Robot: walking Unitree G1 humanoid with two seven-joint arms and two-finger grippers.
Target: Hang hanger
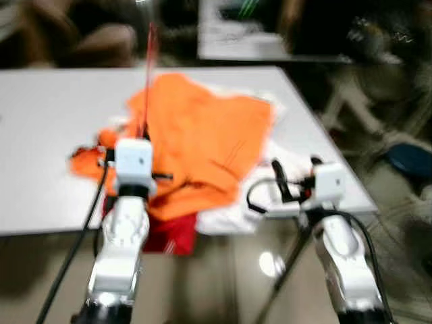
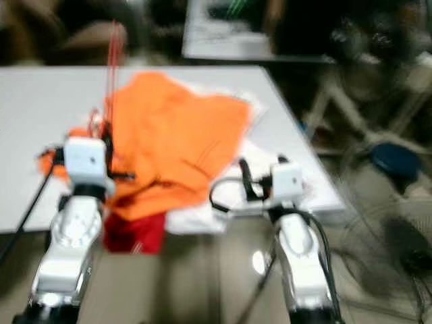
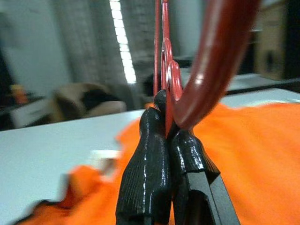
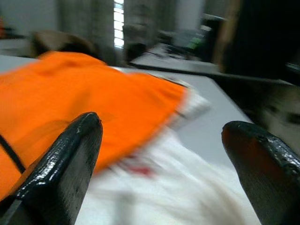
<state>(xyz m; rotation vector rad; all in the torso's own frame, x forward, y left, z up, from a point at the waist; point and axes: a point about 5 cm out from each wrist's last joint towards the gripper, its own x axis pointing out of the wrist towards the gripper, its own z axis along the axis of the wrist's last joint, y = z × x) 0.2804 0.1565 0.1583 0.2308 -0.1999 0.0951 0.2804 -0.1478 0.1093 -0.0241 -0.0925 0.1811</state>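
A thin red hanger point(image 1: 149, 64) stands upright over the table, and my left gripper point(image 3: 166, 110) is shut on it just below its thick hook point(image 3: 220, 61). In the eye views the left gripper point(image 1: 142, 133) is over the near left part of a crumpled orange garment point(image 1: 202, 142) lying on the white table point(image 1: 47, 121). My right gripper point(image 1: 295, 172) is open near the table's front right corner, above a white cloth point(image 4: 168, 197). Its fingers point(image 4: 70, 164) have nothing between them. The eye views are blurred.
A red cloth point(image 1: 169, 236) hangs over the table's front edge below the orange garment. A second table point(image 1: 236, 40) and a brown seat point(image 1: 94, 40) stand behind. A blue object point(image 1: 412, 158) and cables lie on the floor at the right.
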